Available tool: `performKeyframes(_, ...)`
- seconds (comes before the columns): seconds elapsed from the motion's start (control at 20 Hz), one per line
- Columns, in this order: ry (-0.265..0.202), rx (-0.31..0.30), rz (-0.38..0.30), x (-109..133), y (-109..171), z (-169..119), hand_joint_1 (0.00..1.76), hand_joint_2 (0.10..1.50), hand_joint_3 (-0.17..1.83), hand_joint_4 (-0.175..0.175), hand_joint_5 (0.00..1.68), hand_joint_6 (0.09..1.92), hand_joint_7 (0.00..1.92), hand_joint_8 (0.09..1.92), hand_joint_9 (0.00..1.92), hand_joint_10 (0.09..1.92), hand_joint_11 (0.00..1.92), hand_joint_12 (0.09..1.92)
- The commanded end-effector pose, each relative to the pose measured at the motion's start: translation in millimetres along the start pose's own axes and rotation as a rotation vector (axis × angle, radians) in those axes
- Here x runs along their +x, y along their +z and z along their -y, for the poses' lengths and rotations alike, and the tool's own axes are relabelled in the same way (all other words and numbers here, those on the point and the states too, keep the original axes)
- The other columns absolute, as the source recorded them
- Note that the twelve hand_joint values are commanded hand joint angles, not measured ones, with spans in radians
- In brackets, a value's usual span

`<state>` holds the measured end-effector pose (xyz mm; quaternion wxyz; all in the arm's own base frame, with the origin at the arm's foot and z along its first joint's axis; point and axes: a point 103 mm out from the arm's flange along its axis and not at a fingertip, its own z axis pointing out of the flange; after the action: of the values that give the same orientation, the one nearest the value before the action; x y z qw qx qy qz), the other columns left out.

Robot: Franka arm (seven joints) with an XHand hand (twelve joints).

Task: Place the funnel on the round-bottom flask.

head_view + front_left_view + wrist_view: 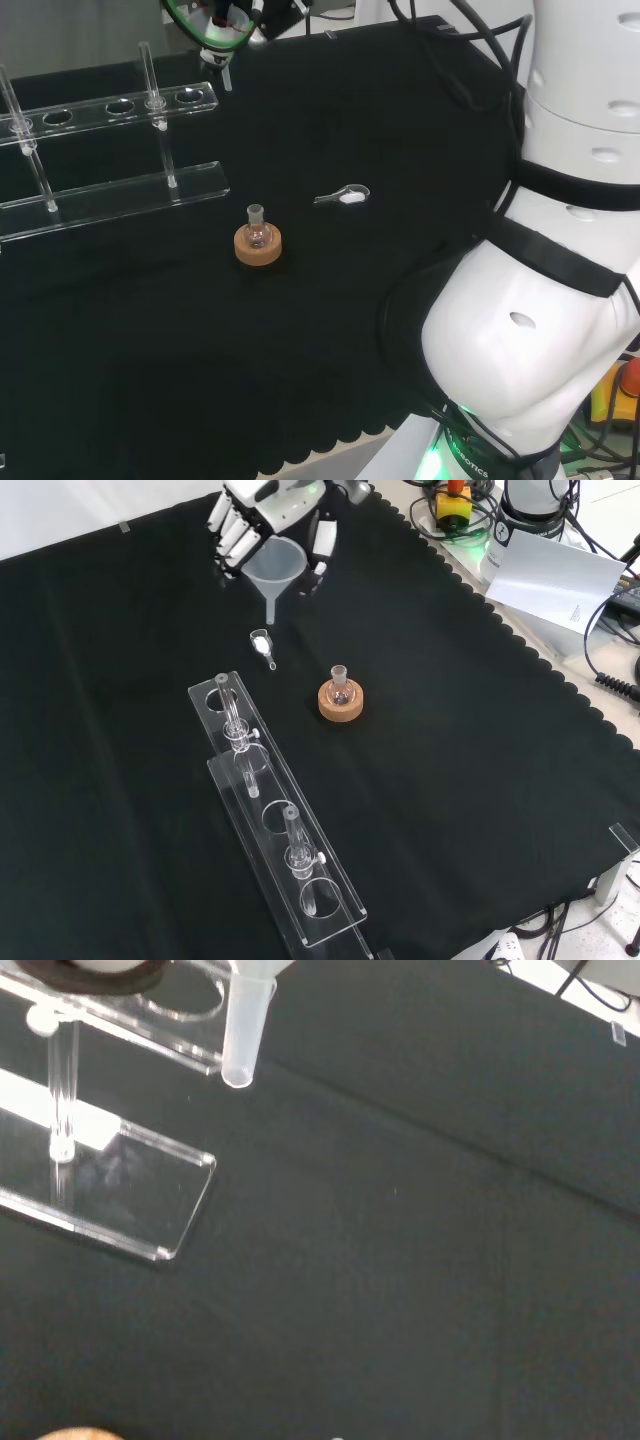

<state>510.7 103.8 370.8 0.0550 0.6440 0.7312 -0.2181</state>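
1 funnel (277,568) gripped in hand (262,512), flask (340,689) well apart

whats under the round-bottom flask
A cork ring stand sits under the round-bottom flask, resting on the black cloth. The flask's bottom is hidden inside the ring, so its contact there cannot be seen.

Black-cloth counter (480,780) with a cork stand (341,702), a small scoop (262,644) and a clear rack (275,820).

Tan cork ring (341,701), black cloth (470,740)
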Motion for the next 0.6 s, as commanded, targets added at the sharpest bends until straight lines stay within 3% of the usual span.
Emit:
performKeyframes(0.05, 0.027, 0.021, 0.001, 7.2, 12.8, 25.7, 0.71, 0.77, 0.39, -0.059, 0.56, 0.9, 0.5, 0.7, 0.91, 0.46, 0.74, 1.12)
performKeyframes(0.6, 0.024, 0.068, 0.001, 23.6, 47.7, 41.2, 0.71, 0.77, 0.4, -0.063, 0.56, 0.89, 0.5, 0.7, 0.94, 0.44, 0.77, 1.1)
